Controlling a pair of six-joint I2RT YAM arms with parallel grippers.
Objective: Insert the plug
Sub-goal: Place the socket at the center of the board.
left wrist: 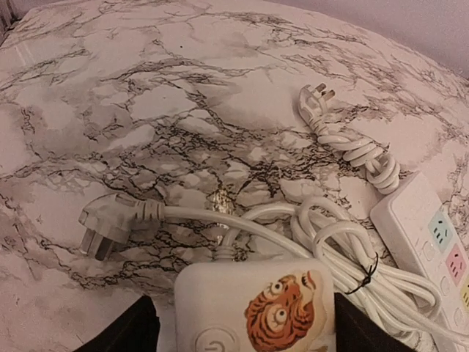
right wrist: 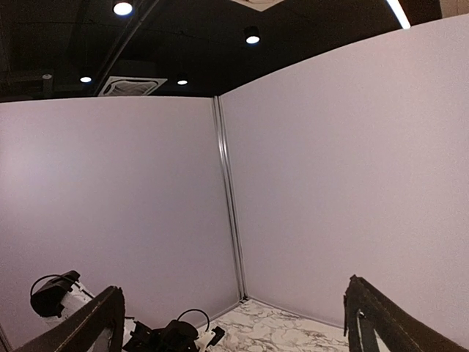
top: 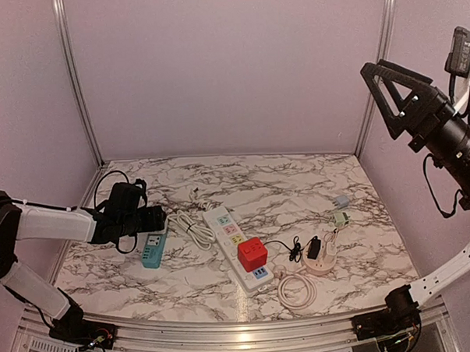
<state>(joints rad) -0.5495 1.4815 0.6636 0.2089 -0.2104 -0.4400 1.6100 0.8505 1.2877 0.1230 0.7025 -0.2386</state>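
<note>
A white three-pin plug (left wrist: 108, 224) lies on the marble, and its cable runs to a white strip end with a tiger sticker (left wrist: 258, 306). This is the teal-sided strip (top: 153, 250) in the top view. My left gripper (left wrist: 245, 331) (top: 160, 220) hangs low over that end, its jaws open on either side, with a gap showing on the left. A second white plug (left wrist: 316, 98) on a coiled cord lies farther off. A long white power strip (top: 231, 240) carries a red cube (top: 252, 254). My right gripper (top: 380, 74) (right wrist: 234, 323) is raised high, open and empty.
Bundled white cable (left wrist: 344, 242) lies between the two strips. A round white socket with a black adapter (top: 320, 256), a cable coil (top: 296, 291) and small adapters (top: 342, 216) sit at the right. Walls enclose the table on three sides.
</note>
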